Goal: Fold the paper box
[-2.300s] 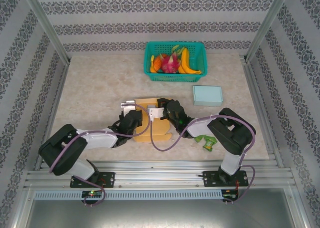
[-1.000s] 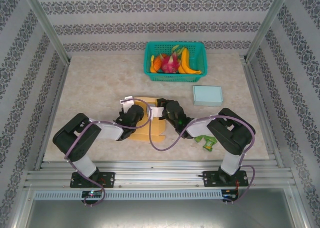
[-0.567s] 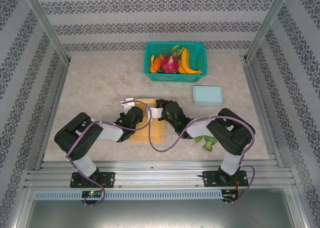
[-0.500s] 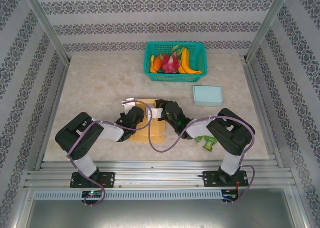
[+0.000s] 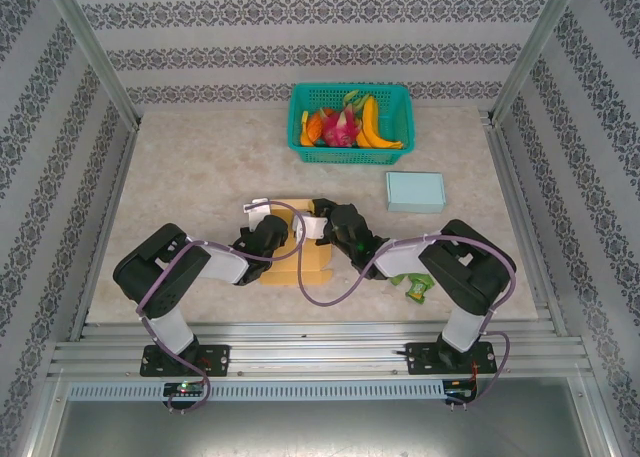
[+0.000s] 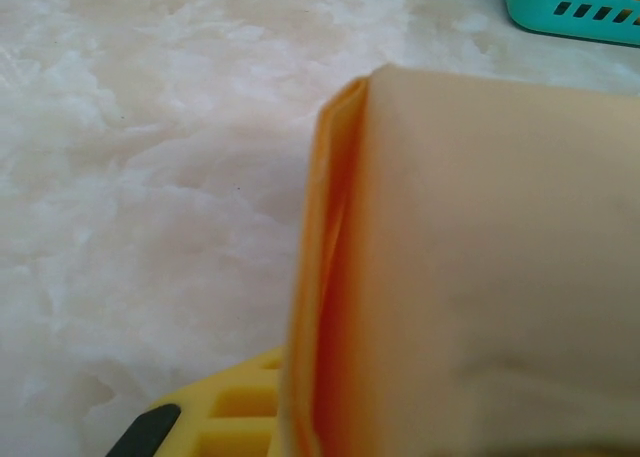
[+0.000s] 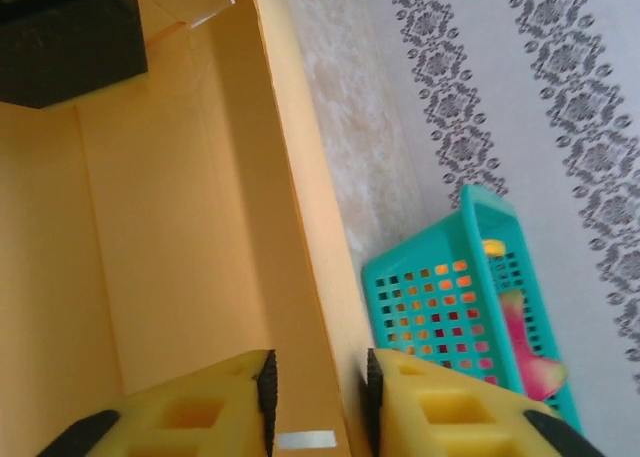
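Two sets of fingers met at the paper box (image 5: 298, 252), which sat on the surface (image 5: 190, 167) near the arms' bases, well short of the teal basket (image 5: 350, 137). Your left fingers (image 6: 225, 417) were pinched tight on one tan flap of the box. Your right fingers (image 7: 225, 402) stood narrowly apart, astride an upright wall of the box, one pad inside and one outside.

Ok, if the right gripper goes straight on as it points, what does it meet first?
The paper box: its side wall stands between the fingers of the right gripper, so it would likely ride deeper onto it.
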Robot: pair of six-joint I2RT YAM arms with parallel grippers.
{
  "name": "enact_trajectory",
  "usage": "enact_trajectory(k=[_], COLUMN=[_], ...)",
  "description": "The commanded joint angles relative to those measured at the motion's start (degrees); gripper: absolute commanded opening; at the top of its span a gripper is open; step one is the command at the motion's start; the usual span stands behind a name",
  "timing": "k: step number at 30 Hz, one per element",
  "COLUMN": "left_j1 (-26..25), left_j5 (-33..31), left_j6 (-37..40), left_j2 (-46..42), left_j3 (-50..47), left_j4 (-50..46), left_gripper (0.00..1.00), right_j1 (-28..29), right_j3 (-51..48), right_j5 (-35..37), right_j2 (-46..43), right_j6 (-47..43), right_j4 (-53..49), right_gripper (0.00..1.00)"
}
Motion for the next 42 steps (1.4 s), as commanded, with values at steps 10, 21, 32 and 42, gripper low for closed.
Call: enact_trajectory(k=[10,21,32,42], left_j1=[1.4,0.9,-1.9,-2.9], left_j5=[-0.3,2.5,-4.0,-5.1], left_j6=[-3.1,-7.1,-7.0,-6.8], left_j2=[-3.9,-14.9,-19.7,-16.9], left_j3=[-3.0,-7.3,-9.6,-9.3], left_j4=[-2.8,-7.8,-9.3,-6.8], left_gripper=[0.0,0.0,0.0,0.0], right_j1=[0.9,5.1,5.1,3.7], right_j3=[-5.3,1.5,8.7,11.5], right_j5=[-2.5,8.2,-0.9,-3.4], right_j2=[-16.4,-26.1,-20.1,-14.8], right_j6=[19.7,69.6,84.4,85.3], right_j4=[-8.4,-32.9,-30.9,-29.0], right_gripper=[0.53,0.49,0.53,0.56])
